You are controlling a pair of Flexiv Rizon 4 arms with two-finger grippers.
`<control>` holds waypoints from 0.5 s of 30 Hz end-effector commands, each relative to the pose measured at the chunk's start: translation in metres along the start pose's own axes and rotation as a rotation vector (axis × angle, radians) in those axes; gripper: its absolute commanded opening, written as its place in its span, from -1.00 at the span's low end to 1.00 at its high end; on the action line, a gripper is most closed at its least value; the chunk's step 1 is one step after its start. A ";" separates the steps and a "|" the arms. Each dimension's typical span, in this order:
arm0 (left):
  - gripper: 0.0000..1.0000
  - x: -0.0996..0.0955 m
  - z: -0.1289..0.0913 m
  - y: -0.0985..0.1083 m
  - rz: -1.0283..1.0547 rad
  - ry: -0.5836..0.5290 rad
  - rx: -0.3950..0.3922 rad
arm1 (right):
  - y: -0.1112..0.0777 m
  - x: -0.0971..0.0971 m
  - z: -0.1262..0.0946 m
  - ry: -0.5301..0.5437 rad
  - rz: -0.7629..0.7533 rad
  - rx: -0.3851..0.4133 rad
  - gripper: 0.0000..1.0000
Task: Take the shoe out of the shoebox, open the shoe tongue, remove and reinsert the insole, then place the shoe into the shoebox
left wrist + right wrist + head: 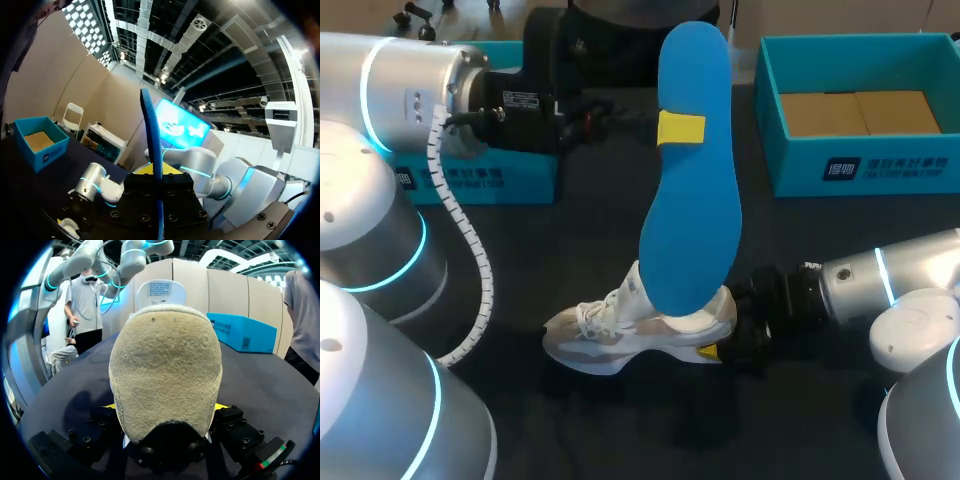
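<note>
White-and-beige laced sneaker (640,335) stands upright on its sole on the dark cloth-covered table (570,250), toe towards your left arm's side. Your right gripper (715,350) is at its heel. In the right wrist view the beige suede heel (165,385) fills the space between the fingers of that gripper (165,407), with a sliver of yellow showing on either side. The jaws look clamped on the heel, though the contact itself is hidden.

Your left gripper (680,128) holds the flat blue foam insole (690,190) lifted above the sneaker. Its lower end overlaps the shoe's opening in the head view. Seen edge-on in the left wrist view, the insole (151,135) is pinched between the closed jaws of that gripper (156,175).

The open teal cardboard shoebox (860,165), lined with brown card (860,112), sits at the far right of the table. A second teal box (480,180) lies at the far left, behind your left arm.
</note>
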State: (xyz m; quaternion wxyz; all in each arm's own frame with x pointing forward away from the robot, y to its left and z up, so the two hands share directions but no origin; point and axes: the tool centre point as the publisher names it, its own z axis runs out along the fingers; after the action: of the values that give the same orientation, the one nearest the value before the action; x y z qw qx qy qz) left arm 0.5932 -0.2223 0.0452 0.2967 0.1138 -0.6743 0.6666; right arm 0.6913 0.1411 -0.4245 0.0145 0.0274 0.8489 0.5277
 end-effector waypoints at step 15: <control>-1.00 0.032 0.007 -0.010 -0.091 0.012 0.042 | -0.002 -0.001 0.003 -0.001 0.000 0.003 -1.00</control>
State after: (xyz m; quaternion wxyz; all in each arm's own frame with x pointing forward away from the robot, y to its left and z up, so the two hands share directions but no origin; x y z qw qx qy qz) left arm 0.5815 -0.2215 0.0679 0.3384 0.1378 -0.6559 0.6605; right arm 0.6913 0.1411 -0.4245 0.0145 0.0274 0.8489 0.5276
